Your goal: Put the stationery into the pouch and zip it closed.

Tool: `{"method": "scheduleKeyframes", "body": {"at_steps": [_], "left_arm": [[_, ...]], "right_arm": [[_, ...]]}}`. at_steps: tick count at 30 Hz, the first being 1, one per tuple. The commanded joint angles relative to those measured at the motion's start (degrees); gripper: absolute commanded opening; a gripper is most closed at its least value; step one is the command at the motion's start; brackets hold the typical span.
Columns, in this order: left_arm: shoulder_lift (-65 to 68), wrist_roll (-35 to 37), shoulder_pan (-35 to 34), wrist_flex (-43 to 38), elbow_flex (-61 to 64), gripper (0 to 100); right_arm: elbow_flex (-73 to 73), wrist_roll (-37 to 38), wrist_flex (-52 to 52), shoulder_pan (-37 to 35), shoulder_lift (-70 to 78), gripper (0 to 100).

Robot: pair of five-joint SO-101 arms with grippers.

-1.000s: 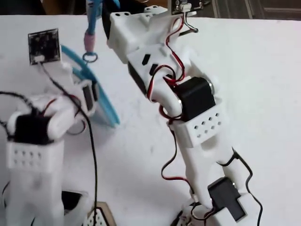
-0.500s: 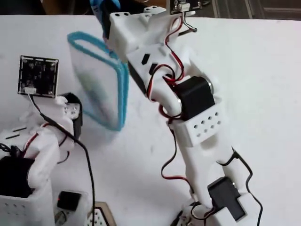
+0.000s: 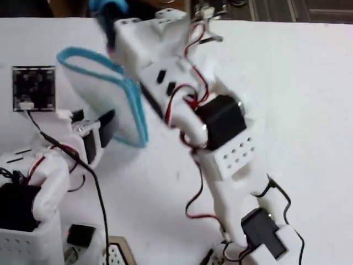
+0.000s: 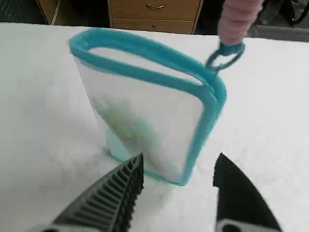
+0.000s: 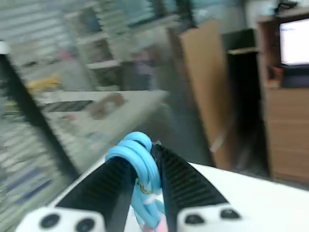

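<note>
The pouch [image 4: 145, 111] hangs over the white table, with a teal zip rim and a clear side that shows greenish shapes inside. A pink tag with a teal ring [image 4: 226, 54] hangs above its top corner. My left gripper [image 4: 177, 166] is open just short of the pouch's lower edge, touching nothing. In the high view the pouch [image 3: 102, 94] hangs tilted between the arms, with the left gripper [image 3: 99, 132] just below it. My right gripper [image 5: 145, 154] is shut on the pouch's blue strap [image 5: 137, 162], which also shows at the far edge as the blue strap [image 3: 105, 6].
The right arm [image 3: 220, 127] stretches diagonally across the middle of the table. The left arm's camera board [image 3: 33, 88] sticks up at the left. White table [image 3: 309, 99] lies open to the right. Wooden drawers [image 4: 154, 12] stand beyond the far edge.
The pouch turned from edge-on to face-on and swung left with the right arm. The left arm drew back towards the near edge, then its gripper came up under the pouch.
</note>
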Motion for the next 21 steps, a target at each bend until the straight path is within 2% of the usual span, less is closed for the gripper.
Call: {"method": "scheduleKeyframes", "body": {"at_steps": [1, 7, 10, 15, 21], "left_arm": [[-1.0, 8.1, 0.0, 0.3, -0.9, 28], [-0.9, 16.1, -0.7, -0.2, -0.9, 29], [-0.8, 17.4, -5.6, 0.2, -0.9, 29], [-0.6, 13.6, -17.3, 0.3, -0.7, 28], [-0.7, 6.8, -18.2, -0.3, 2.7, 28]], "right_arm": [[-6.2, 2.3, -1.2, -4.9, 0.8, 1.5], [-8.9, 2.3, -0.9, -5.3, 6.2, 1.5], [-9.8, 2.2, -0.8, -5.4, 6.4, 1.5], [-9.8, 2.3, 0.6, -5.4, 5.2, 1.5], [-9.8, 2.3, 1.2, -6.5, 4.0, 1.5]]}}
